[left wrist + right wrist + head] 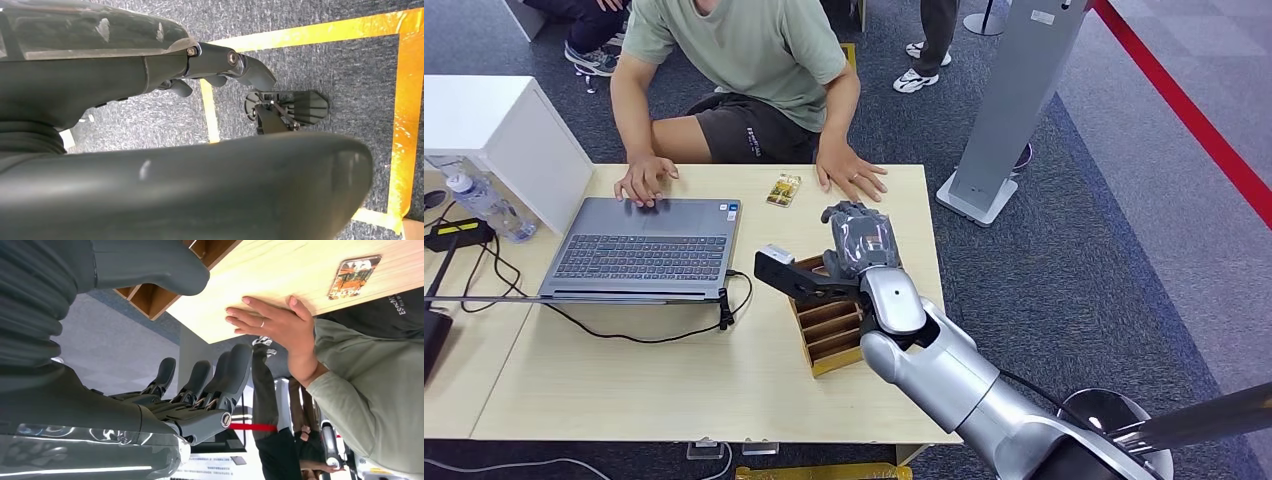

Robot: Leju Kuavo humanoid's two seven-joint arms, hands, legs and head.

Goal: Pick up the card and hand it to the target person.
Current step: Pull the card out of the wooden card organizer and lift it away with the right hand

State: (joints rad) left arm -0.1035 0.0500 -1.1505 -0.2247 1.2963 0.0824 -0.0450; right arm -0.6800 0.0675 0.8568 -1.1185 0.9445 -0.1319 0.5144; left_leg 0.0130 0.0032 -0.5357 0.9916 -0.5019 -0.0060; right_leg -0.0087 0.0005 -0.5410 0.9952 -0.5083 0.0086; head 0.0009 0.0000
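Right hand (pixel 860 238) hovered over the table (pixel 674 370), fingers spread and holding nothing.
Card (pixel 783 189) lay flat at the far edge, between the person's hands (pixel 850 171), beyond the wooden holder (pixel 829 325). Picture on the card too small to read. Left hand (pixel 220 70) hung over carpet, fingers curled, empty.
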